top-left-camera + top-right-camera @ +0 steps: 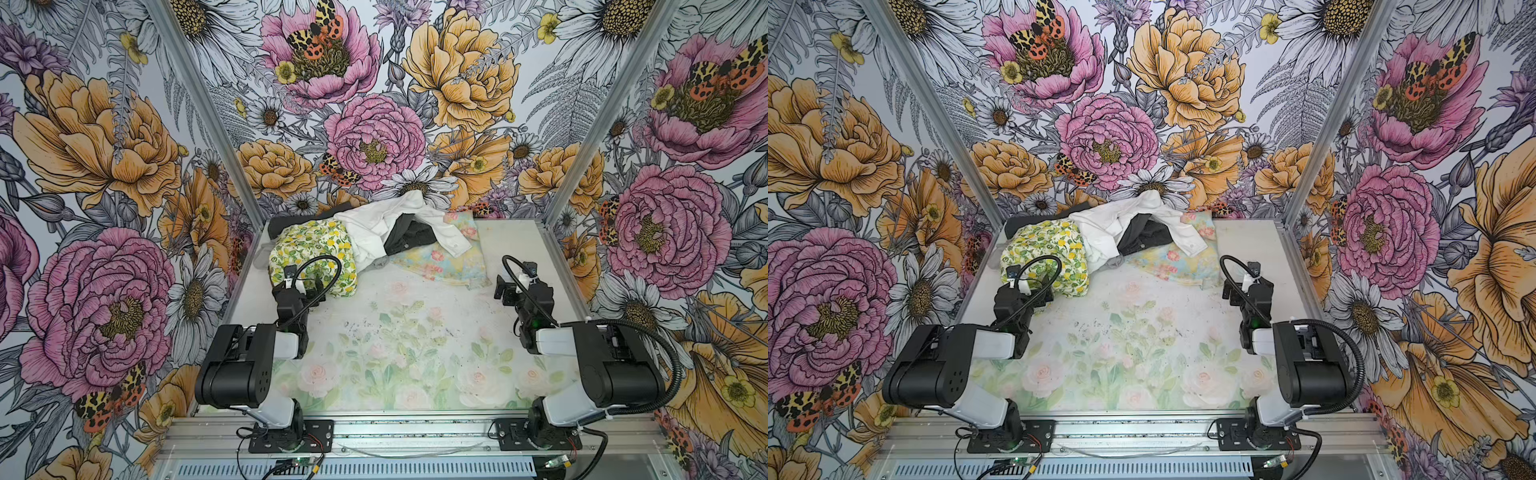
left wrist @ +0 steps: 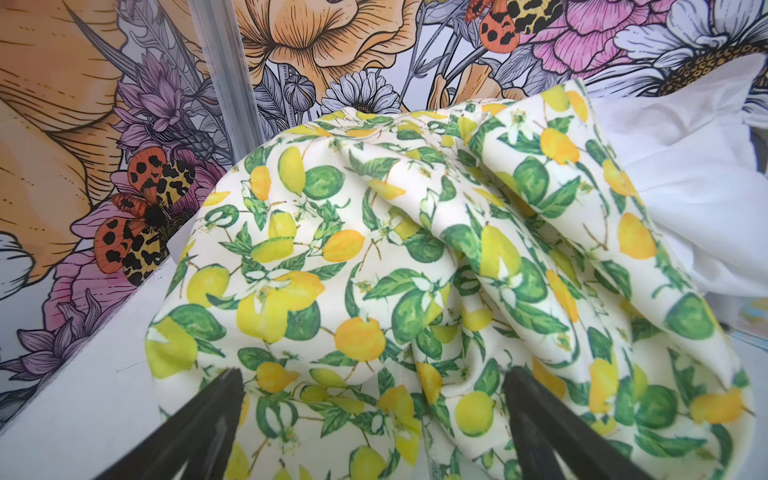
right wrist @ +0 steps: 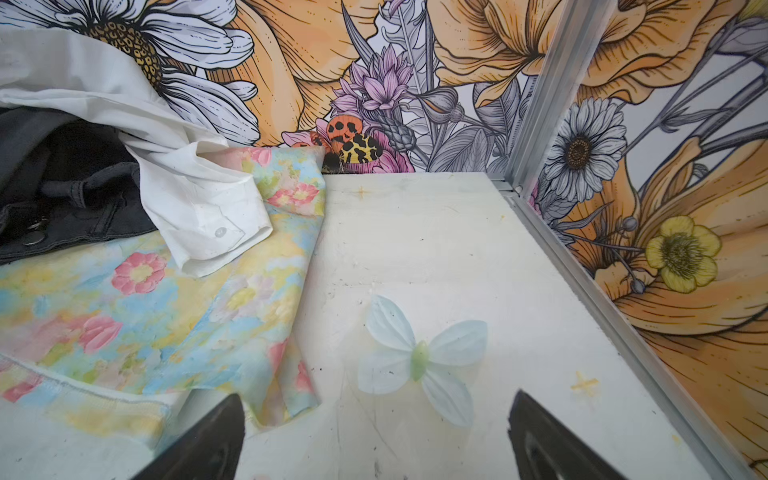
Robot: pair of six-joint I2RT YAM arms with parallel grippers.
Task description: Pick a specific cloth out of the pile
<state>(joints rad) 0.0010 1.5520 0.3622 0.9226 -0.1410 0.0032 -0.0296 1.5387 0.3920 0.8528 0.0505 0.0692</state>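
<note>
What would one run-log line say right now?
left tool: open, at lemon-print cloth | right tool: open, over table | white shirt: on pile, untouched

Three papered walls enclose the booth in both top views, covered with large drawn flowers in pink, orange and white, grey ferns and spotted orange moths. A left post and a right post of aluminium slant up from the back corners. At centre the pale tabletop bears a faded print of roses and leaves, with dark scuffs. Along the lower edge runs an aluminium rail, with a slotted grille beneath. The light is soft and even.
</note>
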